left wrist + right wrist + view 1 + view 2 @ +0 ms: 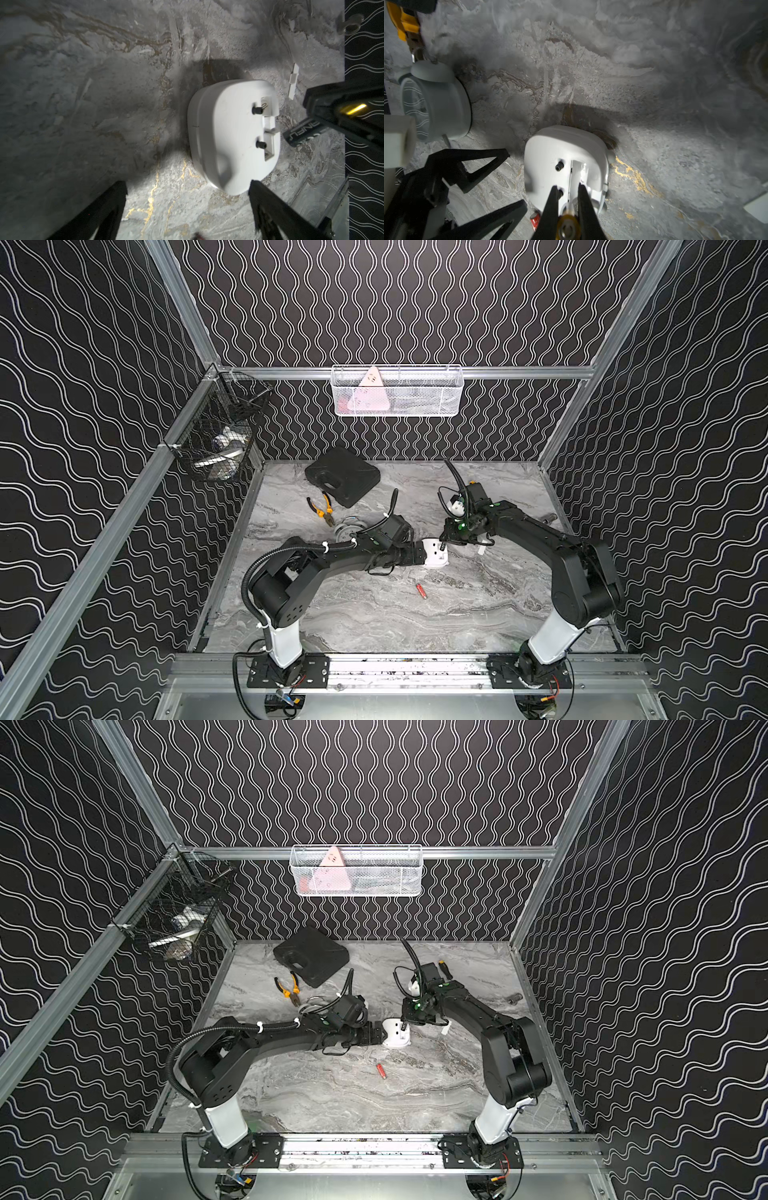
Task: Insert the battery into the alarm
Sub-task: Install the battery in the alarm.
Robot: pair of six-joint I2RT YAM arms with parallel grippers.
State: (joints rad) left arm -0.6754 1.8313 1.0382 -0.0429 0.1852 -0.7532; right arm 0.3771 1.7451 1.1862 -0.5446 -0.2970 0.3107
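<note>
The white alarm (434,554) (397,1032) lies face down mid-table, its back up and its battery slot (270,128) uncovered. My right gripper (566,187) (443,546) hangs just over that slot, shut on a battery (569,226) whose yellow end shows between the fingers; the same battery (353,108) shows in the left wrist view. My left gripper (187,187) (419,556) is open at the alarm's left side, one fingertip (257,193) by its edge, nothing between the fingers. A red battery (421,590) (381,1070) lies loose in front of the alarm.
A white cover strip (293,81) lies right of the alarm. A round clock (348,531), pliers (322,510) and a black case (343,477) sit behind the left arm. A white basket (397,391) and a black basket (220,427) hang on the walls.
</note>
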